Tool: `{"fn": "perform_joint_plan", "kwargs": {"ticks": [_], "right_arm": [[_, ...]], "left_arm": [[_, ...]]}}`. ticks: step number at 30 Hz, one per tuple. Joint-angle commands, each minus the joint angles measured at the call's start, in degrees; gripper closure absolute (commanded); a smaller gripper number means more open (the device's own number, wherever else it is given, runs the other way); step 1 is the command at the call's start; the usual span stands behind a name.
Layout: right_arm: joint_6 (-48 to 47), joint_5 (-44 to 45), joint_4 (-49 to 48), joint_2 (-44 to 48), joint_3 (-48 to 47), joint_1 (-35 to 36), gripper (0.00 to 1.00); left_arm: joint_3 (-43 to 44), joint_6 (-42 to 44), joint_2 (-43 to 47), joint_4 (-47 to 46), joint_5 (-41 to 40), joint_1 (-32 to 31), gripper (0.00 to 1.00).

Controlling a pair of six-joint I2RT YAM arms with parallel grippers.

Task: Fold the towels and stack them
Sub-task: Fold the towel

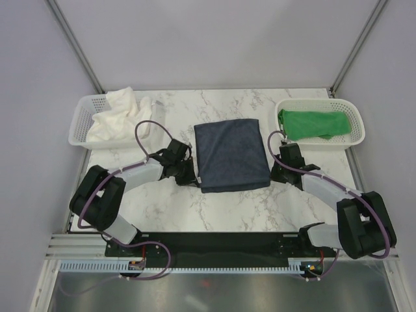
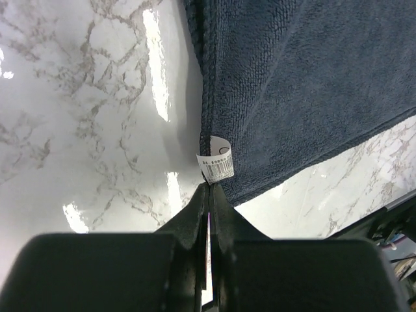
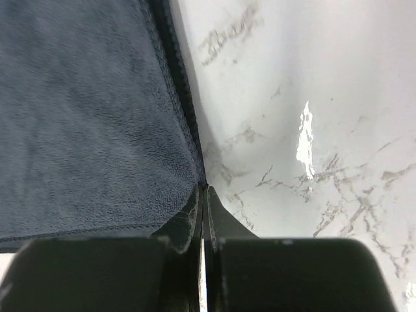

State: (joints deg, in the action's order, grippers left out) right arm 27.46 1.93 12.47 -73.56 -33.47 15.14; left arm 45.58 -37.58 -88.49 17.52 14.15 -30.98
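The dark navy towel (image 1: 231, 155) lies folded into a rectangle in the middle of the marble table. My left gripper (image 1: 192, 178) is shut at the towel's near left corner. In the left wrist view its tips (image 2: 210, 187) meet just below the towel's white label (image 2: 216, 162), with the towel's edge pinched between them. My right gripper (image 1: 275, 171) is shut at the towel's right edge, its tips (image 3: 203, 188) gripping the hem of the navy towel (image 3: 84, 117). The green towel (image 1: 312, 125) and the cream-white towel (image 1: 117, 114) each lie crumpled in a basket.
A white mesh basket (image 1: 78, 127) stands at the back left and another white mesh basket (image 1: 356, 112) at the back right. Bare marble table (image 1: 169, 208) shows in front of the navy towel. Grey walls close in the back and sides.
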Motion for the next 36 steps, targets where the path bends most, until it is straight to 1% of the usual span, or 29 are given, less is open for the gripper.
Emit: {"fn": "perform_joint_plan", "kwargs": {"ticks": [1, 3, 6, 7, 8, 10, 11, 12, 13, 16, 17, 19, 21, 25, 26, 30, 33, 34, 35, 36], "right_arm": [[0.3, -1.4, -7.6, -2.6, 1.7, -0.2, 1.0], [0.6, -1.8, -10.0, -3.1, 2.6, -0.1, 1.0], [0.9, -1.8, -10.3, -3.4, 2.4, -0.1, 1.0], [1.2, -3.6, -9.9, -3.4, 2.3, -0.1, 0.99], [1.5, -3.4, -9.6, -3.0, 2.3, -0.1, 0.95], [2.4, -2.7, -7.6, -2.2, 2.2, -0.1, 0.88], [2.8, -2.6, -6.6, -1.0, 1.9, -0.1, 0.8], [2.9, -2.6, -4.1, -0.4, 1.7, -0.1, 0.77], [2.9, -2.3, -2.7, 0.5, 1.5, -0.1, 0.75], [2.5, 0.4, 2.7, 3.9, -0.4, -0.1, 0.7], [2.5, 0.9, 4.0, 5.1, -1.1, -0.1, 0.68], [2.5, 0.7, 5.2, 5.9, -2.6, -0.1, 0.63], [2.9, 0.5, 5.5, 5.4, -4.0, -0.1, 0.57], [1.8, 0.8, 4.5, 1.2, -5.7, -0.2, 0.52], [1.5, 0.8, 4.1, -0.6, -6.1, -0.1, 0.52], [2.2, -1.1, 1.3, -3.4, -4.6, -0.1, 0.53], [3.1, -1.8, -1.6, -3.8, -0.9, 0.1, 0.55], [3.7, -1.8, -2.0, -4.0, -0.1, 0.2, 0.56], [4.1, -1.8, -2.4, -4.0, 1.4, 0.2, 0.6], [4.6, -1.8, -3.1, -3.8, 2.2, 0.5, 0.63]], "left_arm": [[0.2, -0.3, -2.5, -4.7, 1.8, -0.3, 0.98], [0.4, -0.1, -2.9, -5.6, 2.7, -0.4, 0.98], [0.1, 0.2, -2.7, -5.7, 3.4, -0.7, 0.98], [-0.1, 0.1, -2.4, -5.7, 3.4, -0.7, 0.98], [0.1, 0.4, -1.9, -4.4, 3.3, -0.7, 0.92], [0.8, 0.9, -1.2, -2.6, 3.3, -0.7, 0.87], [0.9, 1.2, -0.7, -1.7, 2.6, -0.7, 0.77], [0.9, 1.6, 0.8, 0.0, 2.2, -0.7, 0.7], [0.9, 2.0, 1.6, 0.8, 1.8, -0.7, 0.65], [1.8, 2.7, 4.5, 2.8, -0.3, -0.7, 0.57], [2.2, 2.7, 4.6, 2.9, -0.2, -0.7, 0.51], [2.8, 1.5, 3.7, 2.5, 0.7, -0.7, 0.48], [2.9, 0.1, 2.3, 1.9, 1.8, -0.7, 0.47], [0.4, -2.4, 0.5, -2.0, 2.2, -0.7, 0.43], [-0.1, -3.4, 0.1, -3.1, 2.0, -0.8, 0.4], [-1.1, -4.3, -1.9, -3.9, 0.6, -1.4, 0.4], [-2.3, -5.2, -3.2, -5.7, 0.6, -2.0, 0.4], [-2.4, -5.2, -3.5, -6.0, 0.5, -2.2, 0.43], [-2.5, -5.3, -4.1, -6.0, 0.4, -2.2, 0.54], [-2.5, -5.2, -4.4, -6.1, 0.3, -2.2, 0.63]]}}
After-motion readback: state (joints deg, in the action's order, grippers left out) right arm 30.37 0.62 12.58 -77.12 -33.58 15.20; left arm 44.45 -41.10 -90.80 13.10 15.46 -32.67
